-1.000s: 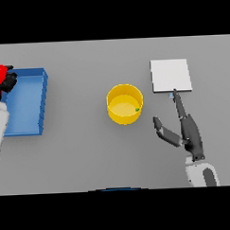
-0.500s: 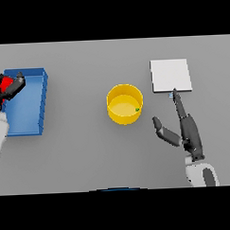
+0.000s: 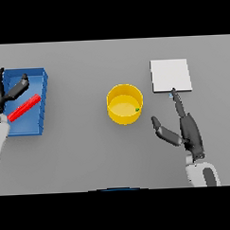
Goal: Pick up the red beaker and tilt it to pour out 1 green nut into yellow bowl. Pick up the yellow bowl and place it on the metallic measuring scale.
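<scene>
The red beaker (image 3: 24, 107) lies on its side, slanted, inside the blue tray (image 3: 36, 124) at the far left. My left hand (image 3: 4, 92) is over the tray's left edge just above the beaker, open with fingers and thumb spread, holding nothing. The yellow bowl (image 3: 118, 117) stands upright mid-table with a small green nut (image 3: 137, 109) at its inner right side. The metallic measuring scale (image 3: 170, 75), a flat square plate, lies to the bowl's upper right. My right hand (image 3: 189, 131) rests open right of the bowl, its fingers pointing at the scale's near edge and its thumb towards the bowl.
The blue tray's raised walls enclose the beaker. Grey table surface stretches between the tray, the bowl and the scale.
My left hand has opened and let go of the red beaker, which now lies flat in the blue tray. The right hand, bowl and scale have stayed put.
</scene>
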`<state>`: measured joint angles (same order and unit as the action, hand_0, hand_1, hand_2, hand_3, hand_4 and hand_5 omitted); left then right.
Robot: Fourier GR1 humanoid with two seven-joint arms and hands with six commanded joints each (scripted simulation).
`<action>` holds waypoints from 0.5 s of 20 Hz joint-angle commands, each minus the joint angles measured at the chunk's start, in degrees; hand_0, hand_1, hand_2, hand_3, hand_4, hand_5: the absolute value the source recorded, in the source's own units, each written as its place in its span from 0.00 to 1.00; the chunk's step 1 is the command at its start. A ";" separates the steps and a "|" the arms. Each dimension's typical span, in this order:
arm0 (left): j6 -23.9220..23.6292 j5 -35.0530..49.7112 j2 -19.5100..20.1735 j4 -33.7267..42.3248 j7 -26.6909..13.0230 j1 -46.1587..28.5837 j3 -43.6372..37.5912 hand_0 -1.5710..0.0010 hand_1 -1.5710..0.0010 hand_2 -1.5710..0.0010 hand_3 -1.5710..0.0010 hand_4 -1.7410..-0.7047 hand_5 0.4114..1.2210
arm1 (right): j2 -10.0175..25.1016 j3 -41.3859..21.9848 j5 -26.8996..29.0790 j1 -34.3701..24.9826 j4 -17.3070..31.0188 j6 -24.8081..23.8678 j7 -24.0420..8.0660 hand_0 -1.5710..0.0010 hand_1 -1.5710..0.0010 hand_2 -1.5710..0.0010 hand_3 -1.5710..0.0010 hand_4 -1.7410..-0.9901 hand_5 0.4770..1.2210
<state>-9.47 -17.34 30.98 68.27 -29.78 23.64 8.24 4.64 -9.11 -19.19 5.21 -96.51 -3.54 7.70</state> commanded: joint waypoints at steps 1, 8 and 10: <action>-0.28 -0.13 0.18 -0.01 0.58 0.33 -0.14 0.95 0.96 0.96 0.96 0.93 0.30 | 1.18 -0.49 0.29 -1.28 -0.35 2.00 -0.21 1.00 1.00 1.00 1.00 0.97 0.25; -0.77 -0.38 -0.35 1.14 1.76 0.41 0.56 0.99 0.99 0.99 0.99 0.97 0.32 | 14.23 -8.32 -12.50 -14.91 4.63 12.84 -3.00 1.00 1.00 1.00 1.00 0.79 0.26; -0.43 -0.49 -0.14 1.31 0.98 0.80 0.73 0.99 0.99 0.99 0.99 0.97 0.33 | 16.48 -11.12 -15.61 -19.45 7.11 16.06 -2.87 1.00 1.00 1.00 1.00 0.73 0.27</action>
<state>-9.89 -17.82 30.82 69.58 -28.83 24.45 8.98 21.12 -20.22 -34.80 -14.27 -89.40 12.50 4.81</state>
